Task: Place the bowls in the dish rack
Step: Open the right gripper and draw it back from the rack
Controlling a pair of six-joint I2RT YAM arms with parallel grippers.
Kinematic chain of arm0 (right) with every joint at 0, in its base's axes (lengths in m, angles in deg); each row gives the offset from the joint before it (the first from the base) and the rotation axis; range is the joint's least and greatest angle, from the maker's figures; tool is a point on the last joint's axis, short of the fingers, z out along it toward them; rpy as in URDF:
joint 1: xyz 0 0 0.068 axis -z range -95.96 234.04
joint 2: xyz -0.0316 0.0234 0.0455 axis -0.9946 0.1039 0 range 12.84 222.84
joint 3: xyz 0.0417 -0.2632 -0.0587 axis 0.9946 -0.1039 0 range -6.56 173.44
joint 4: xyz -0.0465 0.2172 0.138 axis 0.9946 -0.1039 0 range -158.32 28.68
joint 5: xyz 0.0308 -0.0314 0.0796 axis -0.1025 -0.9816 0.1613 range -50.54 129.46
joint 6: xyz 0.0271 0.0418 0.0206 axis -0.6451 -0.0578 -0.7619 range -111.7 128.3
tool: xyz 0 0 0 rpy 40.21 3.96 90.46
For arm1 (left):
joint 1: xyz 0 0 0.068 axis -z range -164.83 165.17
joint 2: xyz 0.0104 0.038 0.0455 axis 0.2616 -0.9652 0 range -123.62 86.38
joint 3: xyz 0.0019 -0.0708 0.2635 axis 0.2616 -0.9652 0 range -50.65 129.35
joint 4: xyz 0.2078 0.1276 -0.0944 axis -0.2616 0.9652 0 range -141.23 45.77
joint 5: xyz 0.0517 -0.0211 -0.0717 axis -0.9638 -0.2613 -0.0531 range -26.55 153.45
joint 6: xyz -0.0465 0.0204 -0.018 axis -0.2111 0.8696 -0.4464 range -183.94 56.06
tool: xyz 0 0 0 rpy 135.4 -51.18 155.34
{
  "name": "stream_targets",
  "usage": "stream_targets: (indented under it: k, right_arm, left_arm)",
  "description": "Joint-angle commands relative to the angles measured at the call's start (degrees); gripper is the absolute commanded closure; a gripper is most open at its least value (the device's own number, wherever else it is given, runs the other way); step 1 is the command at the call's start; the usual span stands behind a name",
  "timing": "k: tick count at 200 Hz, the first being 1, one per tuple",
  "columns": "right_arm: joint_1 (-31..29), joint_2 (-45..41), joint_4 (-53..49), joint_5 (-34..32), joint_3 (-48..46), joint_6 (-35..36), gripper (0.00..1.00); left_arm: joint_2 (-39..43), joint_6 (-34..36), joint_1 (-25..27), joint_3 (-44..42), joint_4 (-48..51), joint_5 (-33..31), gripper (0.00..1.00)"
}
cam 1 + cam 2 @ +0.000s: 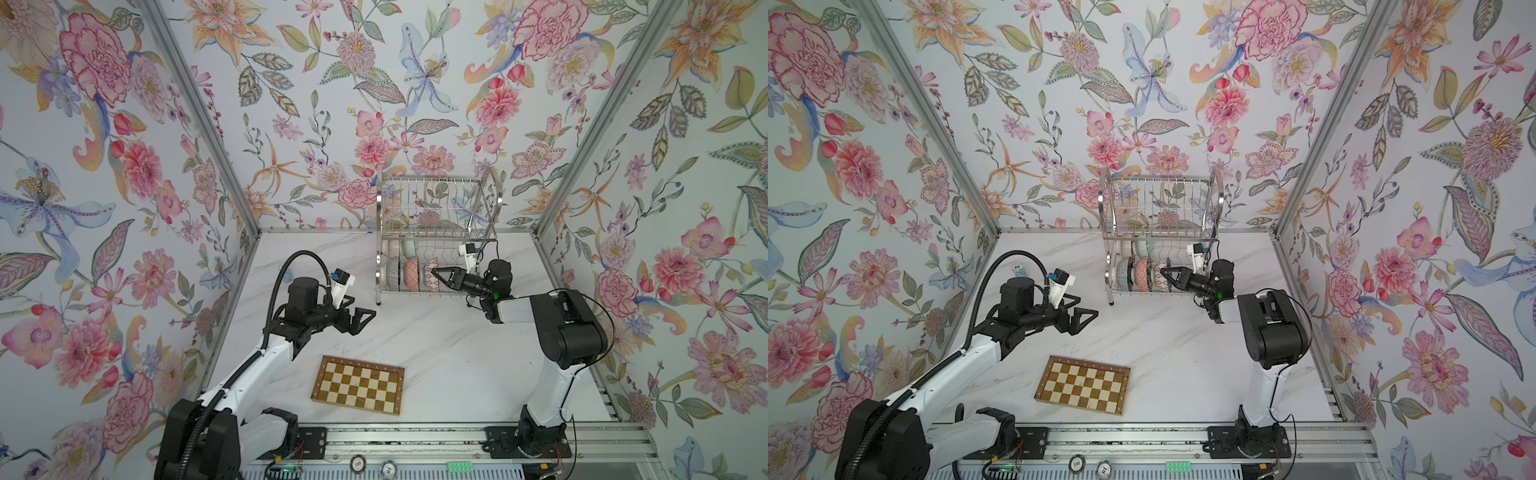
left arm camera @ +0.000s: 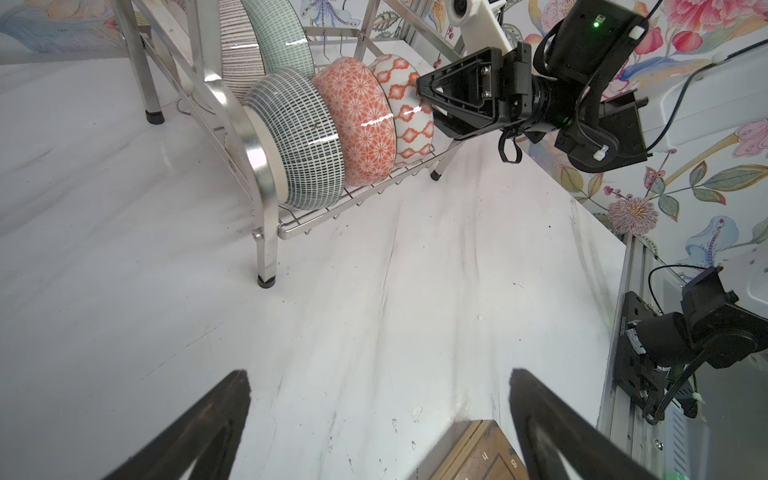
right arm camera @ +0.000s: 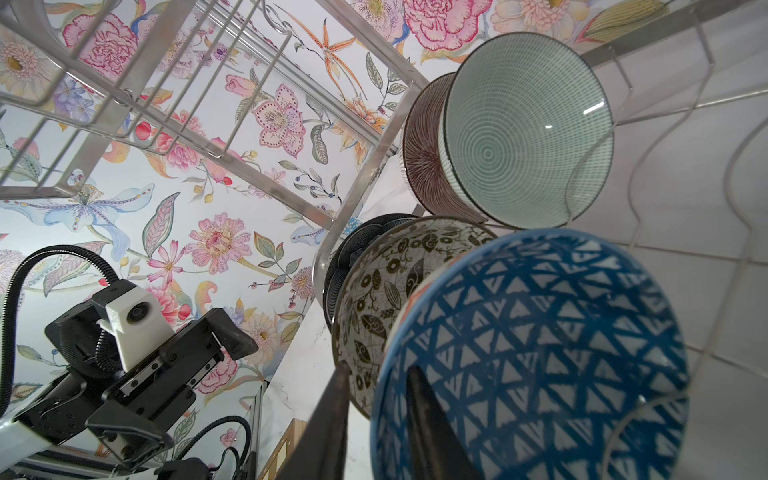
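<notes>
Closest to me is the checkered board (image 1: 358, 385), flat on the table (image 1: 436, 353). It isn't part of the job, and I can see no bowl left on the table. Just past it the left gripper (image 1: 362, 321) hovers over bare tabletop with its jaws spread wide and nothing between them. I read that as parked out of the other arm's way.

The work is farther in, at the dish rack (image 1: 379, 249). The right gripper (image 1: 433, 272) reaches in level with the lower tier, at the blue lattice bowl (image 3: 540, 353). That bowl stands on edge at the right end of the front row. In the right wrist view the fingers (image 3: 428, 415) straddle its rim, one inside and one outside, with a sliver of gap on each side. So I take them as slightly parted, not pinching. The bowl seems to be carried by the wires, which is why a sideways approach suits here: the rim is the only part left to hold.

Behind it in the same row stand the black-and-white floral bowl (image 3: 374, 299) and the dark navy petal bowl (image 3: 345, 249), nested face to back. The back row holds the pale green bowl (image 3: 528, 133) and the radial-lined bowl (image 3: 419, 166). That makes five racked, so the loading looks essentially done. My next move would be a straight pull-back — a snagged rim could tip the whole row.
</notes>
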Motion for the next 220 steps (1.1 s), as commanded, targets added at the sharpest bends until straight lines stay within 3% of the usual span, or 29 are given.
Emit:
stream_targets:
  k: [1, 100, 220]
  right_arm:
    - [0.26, -2.55, -0.84, -0.91, 1.07, 1.59, 0.71]
    - [0.27, -6.74, -0.38, -9.31, -3.10, 3.27, 0.65]
    - [-0.16, -13.14, -1.64, -11.92, -7.94, 8.06, 0.60]
  left_arm:
    - [-0.17, 1.28, 0.63, -0.38, -0.52, -0.91, 0.01]
    - [-0.17, 1.14, 0.66, -0.24, -0.27, -1.45, 0.01]
    - [-0.17, 1.15, 0.78, -0.22, -0.49, -1.65, 0.01]
